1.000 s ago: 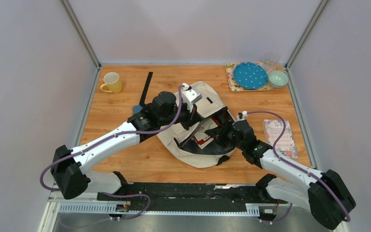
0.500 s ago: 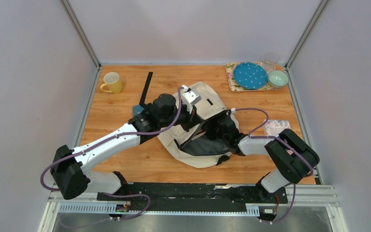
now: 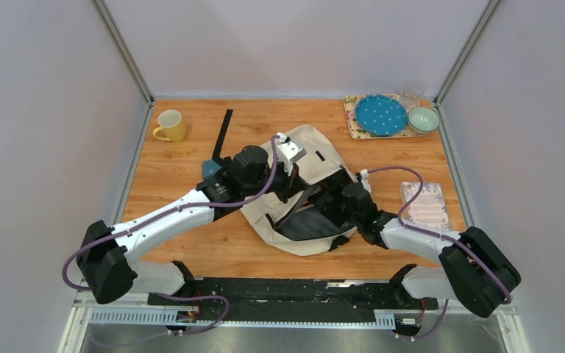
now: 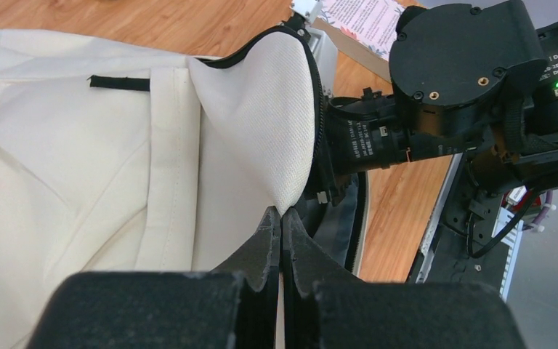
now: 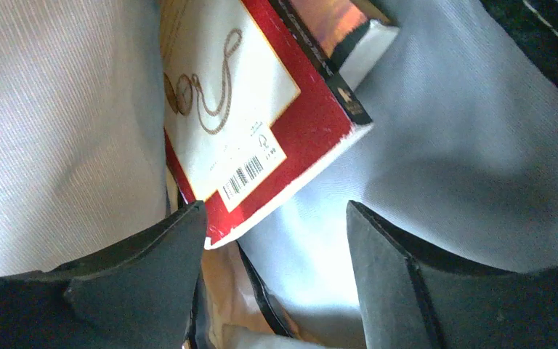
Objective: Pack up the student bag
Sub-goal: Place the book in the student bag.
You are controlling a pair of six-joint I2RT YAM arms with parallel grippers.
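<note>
Setting: wooden table (image 3: 250,254); both arms reach from the near edge toward its middle.
Bag position: the student bag (image 3: 305,243) lies flat at mid-table. It is cream fabric, and its main opening gapes toward the right arm with the dark interior showing.
Left gripper: the left gripper (image 4: 281,222) has its jaws together. They appear to pinch the cream rim of the opening beside the zipper (image 4: 318,138), though the contact point is partly hidden by the fingertips. The rim stands up in a peak above them.
Right gripper: the right gripper (image 5: 276,240) is inside the bag's opening. Its jaws are wide apart and nothing is clamped between them.
Book: a red-and-white book (image 5: 254,123) with a barcode lies inside the bag on the grey lining (image 5: 479,145). Its lower corner is just beside the finger at the left of the right wrist view.
Right wrist, seen from the left wrist camera: a black housing sits just beyond the lifted rim, with a green light lit.
Notebook: a floral notebook (image 3: 428,206) lies on the table to the right of the bag, apart from it. The right arm's cable loops over it.
Tray: a tray (image 3: 349,116) in the far right corner holds a blue dotted plate (image 3: 381,115), a green bowl (image 3: 423,119) and a clear glass (image 3: 413,90).
Mug: a yellow mug (image 3: 171,125) stands upright at far left, handle to the left.
Black strip: a slim black strip (image 3: 223,132) lies tilted between mug and bag.
</note>
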